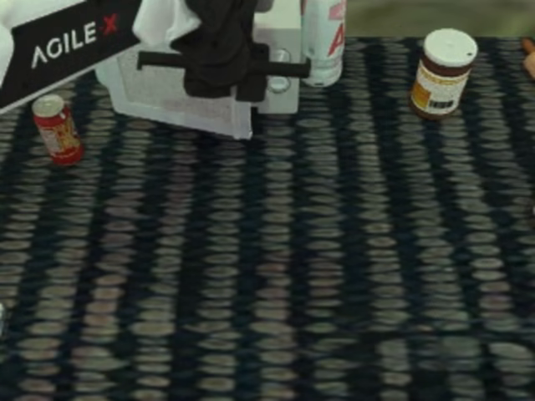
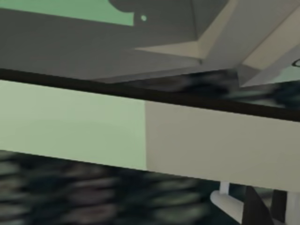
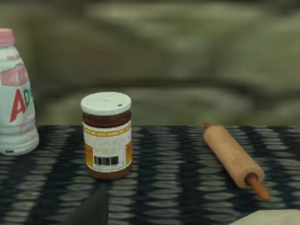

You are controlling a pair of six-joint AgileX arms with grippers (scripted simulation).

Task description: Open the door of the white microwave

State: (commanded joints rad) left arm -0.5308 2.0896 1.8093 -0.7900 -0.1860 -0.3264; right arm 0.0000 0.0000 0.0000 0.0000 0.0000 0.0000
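two arms on the rig, only the left one visible in the top view. going left to right: red can (image 1: 57, 128) stands upright near the left edge of the patterned surface (image 1: 276, 276). just right of it, at the back, sits the white microwave (image 1: 280, 50), mostly hidden under the left arm (image 1: 67, 42). the door (image 1: 180, 100) is swung partly outward toward the front, its free corner sticking out over the surface. left end effector (image 1: 221, 63) is right over the microwave front, at the door's upper edge; can't tell if its fingers are clenched or released, the dark wrist covers them. left wrist view is filled by a pale panel edge (image 2: 220, 145) at close range, with the patterned surface blurred below it.

white bottle (image 1: 322, 38) with red lettering stands just right of the microwave, touching or nearly so, can't tell which. brown jar (image 1: 440, 73) with a white lid stands farther right, well apart from the bottle. wooden rolling pin (image 3: 232, 157) lies on the surface right of the jar. right end effector isn't clearly shown in any view.
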